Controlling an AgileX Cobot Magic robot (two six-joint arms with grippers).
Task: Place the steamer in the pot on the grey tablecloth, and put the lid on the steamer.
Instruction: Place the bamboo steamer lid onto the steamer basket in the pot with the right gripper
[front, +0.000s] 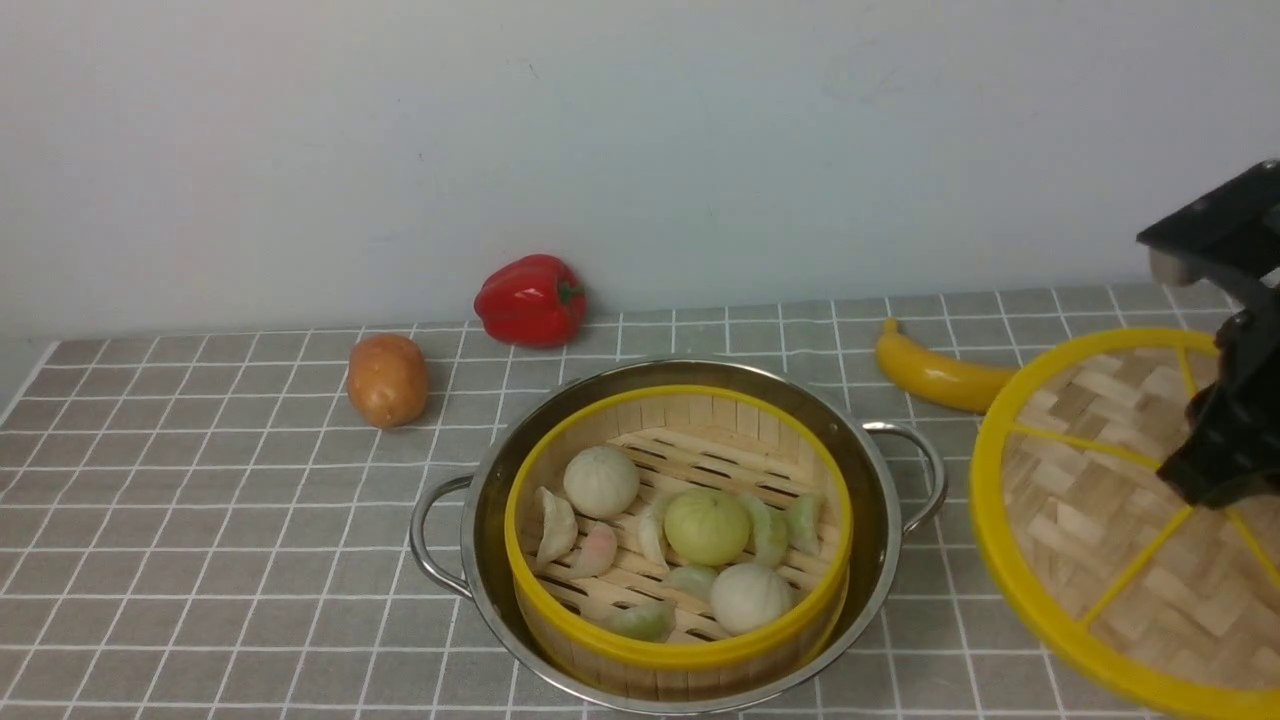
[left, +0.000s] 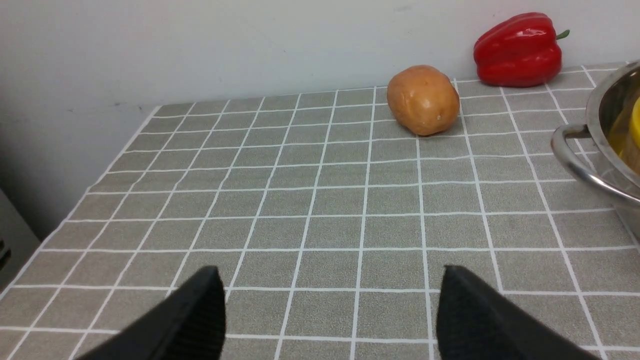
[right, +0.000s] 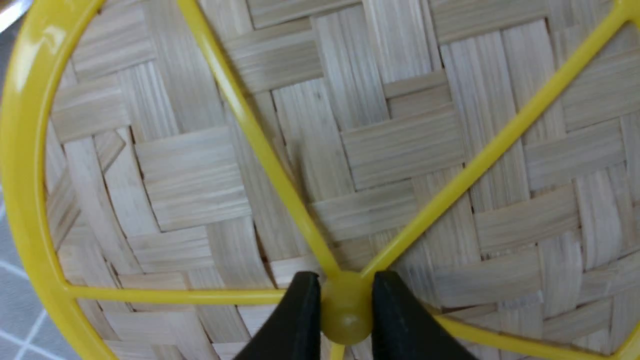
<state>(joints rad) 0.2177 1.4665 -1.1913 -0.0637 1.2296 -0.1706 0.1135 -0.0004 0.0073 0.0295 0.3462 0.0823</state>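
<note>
Steamer sits inside the pot. Its yellow rim is roughly level with the pot's rim, with a gap of steel wall showing around it. It is loaded with round buns and small dumplings on the slatted floor.

The pot stands on the grey tablecloth covering the desk, both wire handles visible.

Lid is not on the steamer. It is right of the pot, tilted so the woven face and spokes face the front camera. Its near rim is just beside the pot's right handle and the far part runs out of frame. Cannot tell whether its lower edge touches the cloth.

Right pincer is clenched on the lid's centre knob, with a black finger pressed against each side of it.

Left pincer is released, jaws wide apart with nothing between them. It is over bare cloth left of the pot, and only the pot's left handle and rim show at the edge of the left wrist view. It does not appear in the front view.

Other items on the cloth:
- Potato: behind and left of the pot.
- Red bell pepper: behind the pot, by the wall.
- Banana: behind and right of the pot, one end hidden by the lid's rim.
</note>
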